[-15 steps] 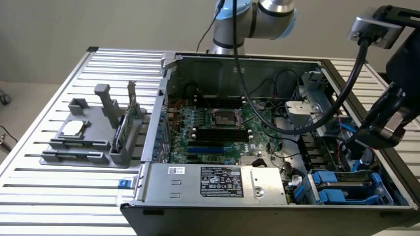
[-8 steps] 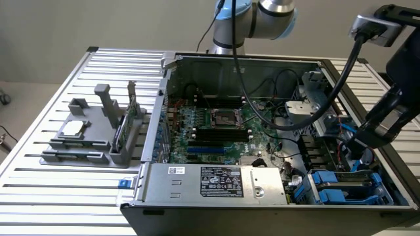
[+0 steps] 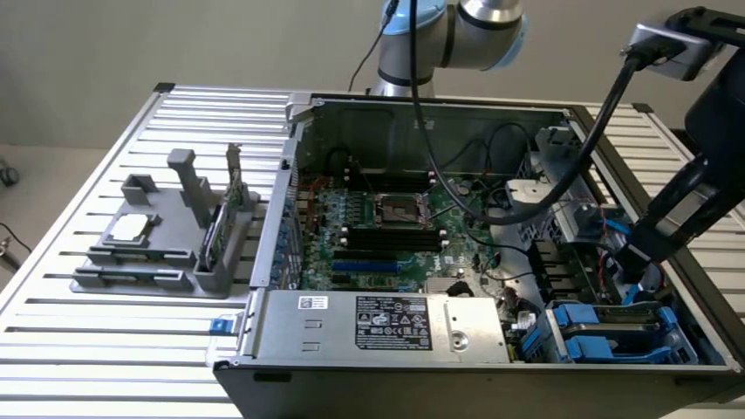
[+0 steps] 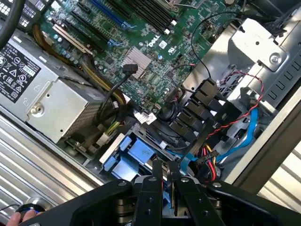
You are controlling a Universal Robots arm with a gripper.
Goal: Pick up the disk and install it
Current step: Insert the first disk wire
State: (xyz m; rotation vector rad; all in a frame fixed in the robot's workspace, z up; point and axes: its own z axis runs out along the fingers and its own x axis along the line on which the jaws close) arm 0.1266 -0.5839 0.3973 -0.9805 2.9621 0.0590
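The disk shows as its blue carrier (image 3: 608,330), lying in the drive bay at the near corner of the open computer case (image 3: 279,218), on the exterior view's right. The same blue carrier (image 4: 137,154) appears in the wrist view; the disk's labelled face is hidden. My gripper (image 3: 644,276) reaches down into the case just above that bay. Its black fingers (image 4: 154,181) stand close together over the carrier with something thin between them. The gripper (image 4: 164,181) is shut on that thing.
The silver power supply (image 3: 385,323) lies beside the bay, and the green motherboard (image 3: 385,218) is behind it. Red, blue and black cables (image 4: 235,136) crowd the bay. A grey fixture (image 3: 152,253) on the slatted table holds a small silver chip (image 3: 131,229) and a memory stick (image 3: 233,188). A person's fingertip (image 4: 21,217) shows outside the case.
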